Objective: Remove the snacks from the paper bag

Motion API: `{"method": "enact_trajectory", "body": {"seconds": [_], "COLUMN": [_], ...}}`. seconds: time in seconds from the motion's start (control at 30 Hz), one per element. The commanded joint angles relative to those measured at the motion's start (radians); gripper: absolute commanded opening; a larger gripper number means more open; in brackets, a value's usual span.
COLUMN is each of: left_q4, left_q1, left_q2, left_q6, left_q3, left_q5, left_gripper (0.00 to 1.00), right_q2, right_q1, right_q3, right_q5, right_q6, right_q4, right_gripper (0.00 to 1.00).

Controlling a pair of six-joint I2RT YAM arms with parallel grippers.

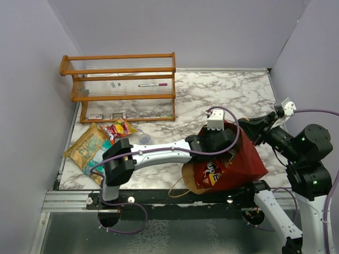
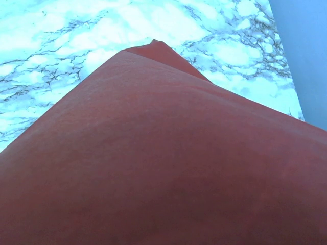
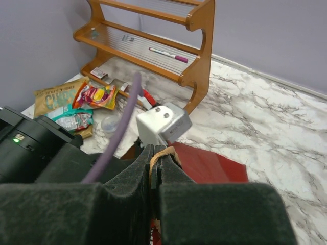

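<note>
The dark red paper bag (image 1: pixel 249 161) lies on its side at the near right, its mouth facing left. A red snack packet (image 1: pixel 212 172) shows in the mouth. My left gripper (image 1: pixel 220 145) reaches into the bag, and its fingers are hidden under the bag's wall (image 2: pixel 163 163). My right gripper (image 3: pixel 156 153) is shut on the bag's tan twisted handle (image 3: pixel 164 151) at the bag's top edge (image 1: pixel 241 126). At the far left of the table lie a tan packet (image 1: pixel 85 145), a red-and-yellow packet (image 1: pixel 117 128) and a teal packet (image 1: pixel 104 152).
A wooden shelf (image 1: pixel 122 87) stands at the back left with a pink pen (image 1: pixel 153 84) on it. A small clear round container (image 1: pixel 144 138) sits between the packets and my left arm. The bag's second handle loop (image 1: pixel 179 189) hangs over the marble table's (image 1: pixel 233 92) near edge.
</note>
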Motion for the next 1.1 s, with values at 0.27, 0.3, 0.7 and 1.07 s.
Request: {"method": "enact_trajectory", "body": {"seconds": [0.27, 0.3, 0.7, 1.07], "left_q4": [0.214, 0.230, 0.265, 0.186], "left_q1": [0.003, 0.003, 0.003, 0.002], "left_q2": [-0.421, -0.443, -0.600, -0.842], "left_q6": [0.150, 0.166, 0.335, 0.584], "left_q3": [-0.198, -0.202, -0.104, -0.031], "left_q5": [0.236, 0.263, 0.508, 0.608], "left_gripper": [0.00, 0.00, 0.00, 0.00], "right_q2": [-0.061, -0.062, -0.054, -0.052], "right_q1": [0.002, 0.002, 0.002, 0.002], "right_q3": [-0.005, -0.006, -0.038, -0.042], "right_q5": [0.229, 0.236, 0.241, 0.278], "right_q6": [0.098, 0.110, 0.158, 0.146], "right_q4": [0.049, 0.056, 0.095, 0.102], "right_gripper": [0.02, 0.02, 0.02, 0.02]}}
